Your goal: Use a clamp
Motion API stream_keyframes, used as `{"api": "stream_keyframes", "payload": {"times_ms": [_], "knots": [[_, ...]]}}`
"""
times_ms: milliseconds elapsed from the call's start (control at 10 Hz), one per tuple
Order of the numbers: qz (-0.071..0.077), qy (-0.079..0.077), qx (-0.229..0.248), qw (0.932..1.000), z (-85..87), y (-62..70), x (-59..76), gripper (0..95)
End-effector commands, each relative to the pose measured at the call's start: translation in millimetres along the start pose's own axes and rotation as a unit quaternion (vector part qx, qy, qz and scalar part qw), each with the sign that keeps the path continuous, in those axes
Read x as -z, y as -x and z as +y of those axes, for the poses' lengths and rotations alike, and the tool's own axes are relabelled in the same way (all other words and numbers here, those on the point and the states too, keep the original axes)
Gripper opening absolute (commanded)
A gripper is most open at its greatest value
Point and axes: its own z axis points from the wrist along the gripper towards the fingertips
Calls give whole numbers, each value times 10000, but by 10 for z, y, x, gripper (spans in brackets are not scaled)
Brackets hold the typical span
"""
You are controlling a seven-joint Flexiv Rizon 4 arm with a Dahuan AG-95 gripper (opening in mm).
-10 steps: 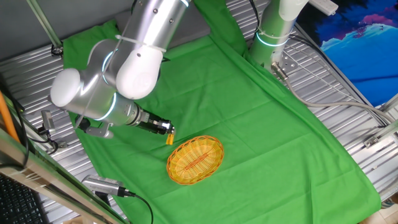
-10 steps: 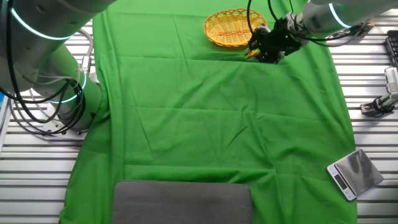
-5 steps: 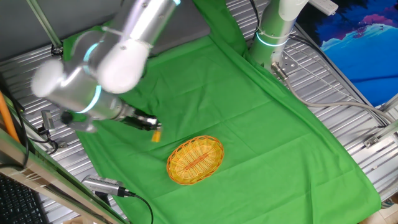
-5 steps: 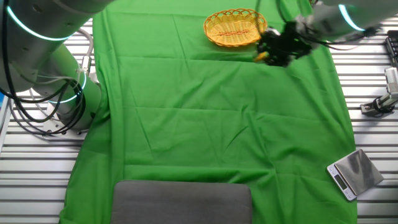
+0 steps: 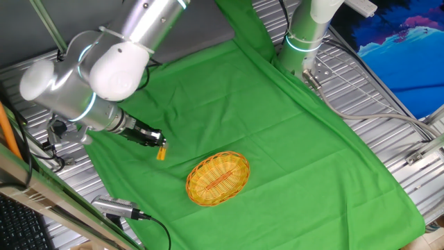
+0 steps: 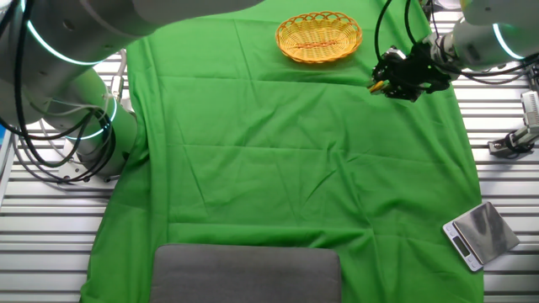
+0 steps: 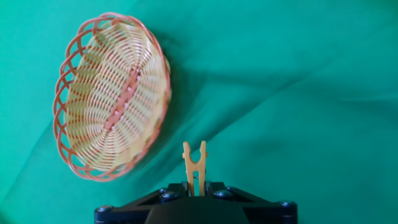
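Note:
My gripper is shut on the clamp, a tiny yellow-orange clip, and holds it above the green cloth. In the hand view the clamp sticks out from between the fingers, its two prongs pointing away from me. The clamp also shows in the other fixed view at the tip of the gripper. The gripper is to the left of the oval wicker basket in one fixed view, clearly apart from it.
The wicker basket lies empty on the green cloth. A second arm's base stands at the cloth's far edge. A small scale and a grey pad lie at the other end.
The gripper has carried the clamp away from the basket's rim, further along the cloth toward the table's side edge. The basket has not moved.

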Motion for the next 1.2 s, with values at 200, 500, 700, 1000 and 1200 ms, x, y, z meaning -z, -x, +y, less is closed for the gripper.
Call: {"api": "stream_keyframes", "payload": {"times_ms": [200,500,700,1000,1200], "knots": [[11,5,30,10000,1,-3,-1,0],[9,15,18,10000,27,-20,-28,0],[-15,48,-58,10000,162,-84,-147,0],[-18,34,-120,9999,459,-184,-383,0],[-54,70,-185,9998,585,-243,-467,0]]}}
